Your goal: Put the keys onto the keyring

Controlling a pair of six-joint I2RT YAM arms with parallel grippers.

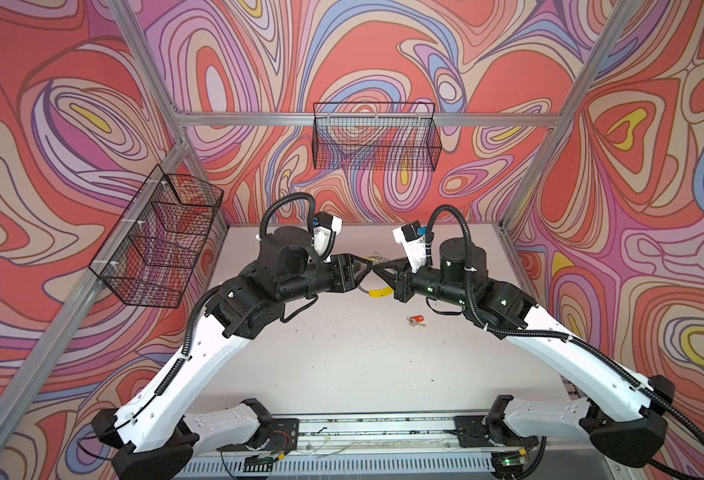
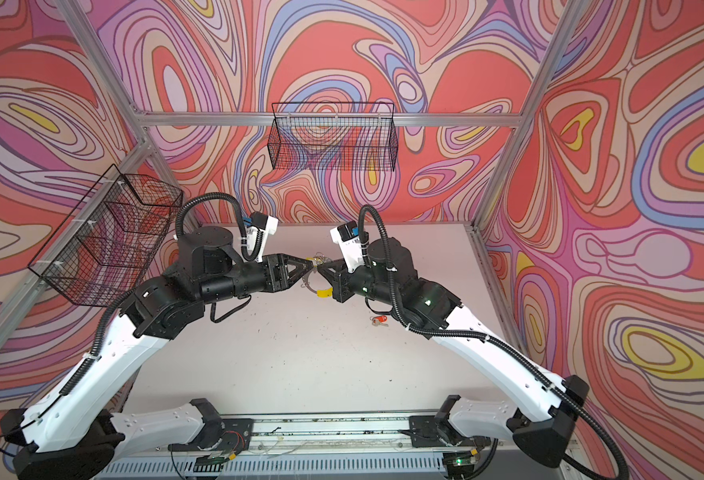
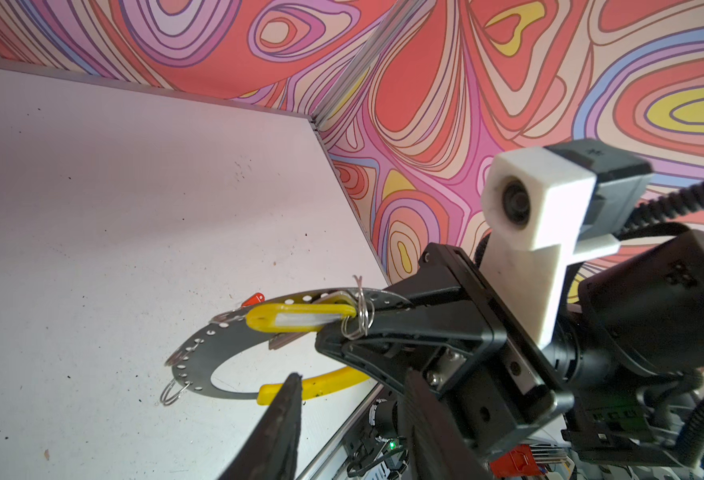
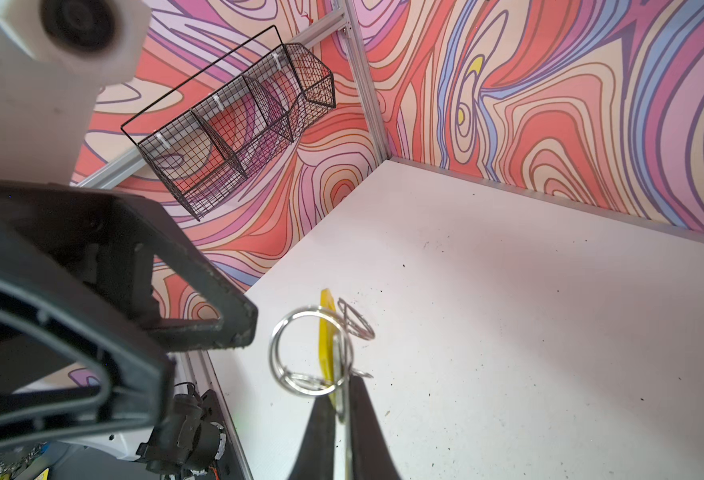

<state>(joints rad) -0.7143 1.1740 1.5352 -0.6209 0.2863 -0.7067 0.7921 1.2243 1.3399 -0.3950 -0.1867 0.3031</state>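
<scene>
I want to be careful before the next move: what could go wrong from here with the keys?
1. The right pincer grips the keyring by its rim only; the ring could tilt or slip.
2. The left pincer is open, so the yellow-tagged key hangs from a split ring alone; if not fully threaded, it may drop.
3. The red-tagged key lies on the table near the right arm, awkward to reach.

A lab's robot test cell. An aluminium frame [image 1: 258,119] holds swirl-printed walls [image 1: 383,50] around a white table [image 1: 342,365], with two robot arms [image 1: 167,374] on a rail [image 1: 383,427].
</scene>
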